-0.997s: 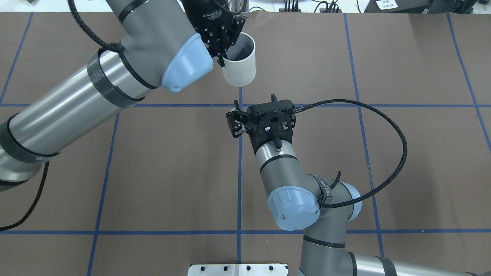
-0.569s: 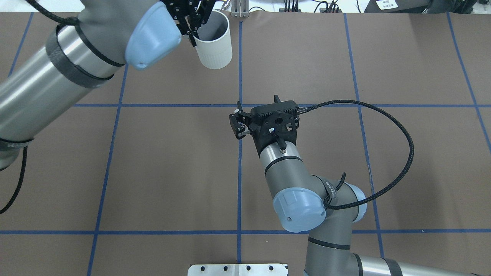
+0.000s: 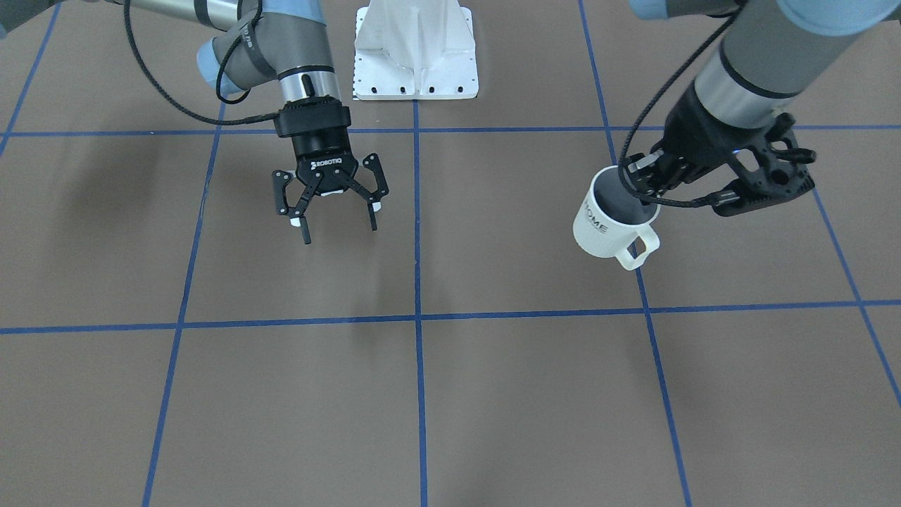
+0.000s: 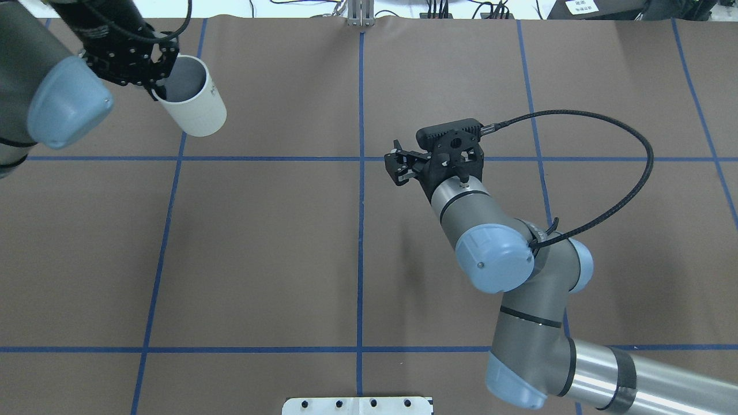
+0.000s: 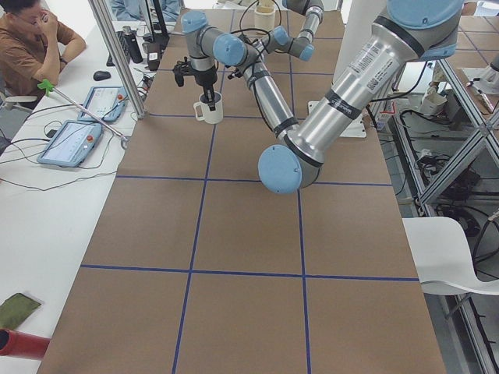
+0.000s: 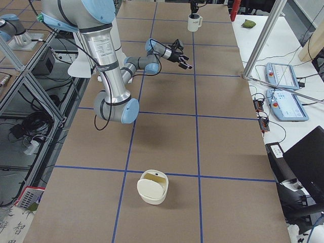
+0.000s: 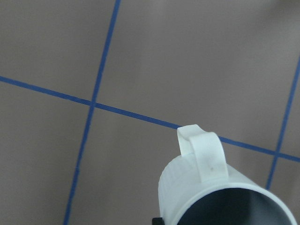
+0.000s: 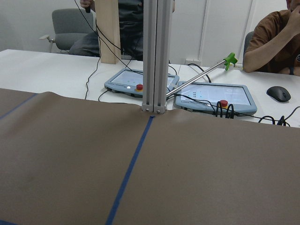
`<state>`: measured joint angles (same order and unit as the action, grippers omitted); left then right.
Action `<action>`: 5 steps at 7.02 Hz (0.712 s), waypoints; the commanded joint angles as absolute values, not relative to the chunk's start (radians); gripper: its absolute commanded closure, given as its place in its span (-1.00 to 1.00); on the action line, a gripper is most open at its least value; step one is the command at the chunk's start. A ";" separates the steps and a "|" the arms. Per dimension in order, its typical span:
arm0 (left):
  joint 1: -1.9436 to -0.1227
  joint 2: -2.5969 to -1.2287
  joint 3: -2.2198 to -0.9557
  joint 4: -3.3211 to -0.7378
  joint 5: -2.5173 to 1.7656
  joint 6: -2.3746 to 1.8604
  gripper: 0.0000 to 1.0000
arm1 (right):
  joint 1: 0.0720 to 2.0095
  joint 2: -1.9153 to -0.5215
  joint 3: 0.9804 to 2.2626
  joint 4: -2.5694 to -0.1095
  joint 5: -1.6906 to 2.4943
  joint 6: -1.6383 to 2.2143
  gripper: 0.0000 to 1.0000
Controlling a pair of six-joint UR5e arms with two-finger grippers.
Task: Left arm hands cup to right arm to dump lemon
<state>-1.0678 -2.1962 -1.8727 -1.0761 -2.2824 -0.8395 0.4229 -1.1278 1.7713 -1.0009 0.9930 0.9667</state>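
The cream-white cup [image 3: 605, 227] with "HOME" on its side hangs tilted from my left gripper [image 3: 639, 189], which is shut on its rim, one finger inside and one outside. In the overhead view the cup [image 4: 195, 108] and left gripper [image 4: 154, 87] are at the far left of the table. The left wrist view shows the cup's [image 7: 213, 192] grey inside and its handle. No lemon shows in the cup or elsewhere. My right gripper [image 3: 339, 231] is open and empty above the table's middle, far from the cup; it also shows in the overhead view [image 4: 398, 167].
The white mounting plate [image 3: 415, 49] sits at the robot's table edge. A cream round container [image 6: 152, 187] stands on the table near the right-end camera. An aluminium post [image 8: 154, 56], tablets and seated people are beyond the far edge.
My left arm has swung the cup from the far middle of the table to the far left. My right gripper has shifted right and a little farther out.
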 commanded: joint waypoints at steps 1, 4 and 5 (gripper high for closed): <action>-1.095 -1.939 -1.878 -1.299 -2.284 -0.706 1.00 | 0.559 -1.173 1.773 -1.003 1.229 0.950 -1.00; -1.139 -1.766 -1.798 -1.417 -2.287 -0.535 1.00 | 0.746 -1.320 1.824 -1.026 1.580 0.812 -1.00; -1.147 -1.741 -1.805 -1.419 -2.286 -0.517 1.00 | 0.840 -1.339 1.839 -1.107 1.733 0.702 -1.00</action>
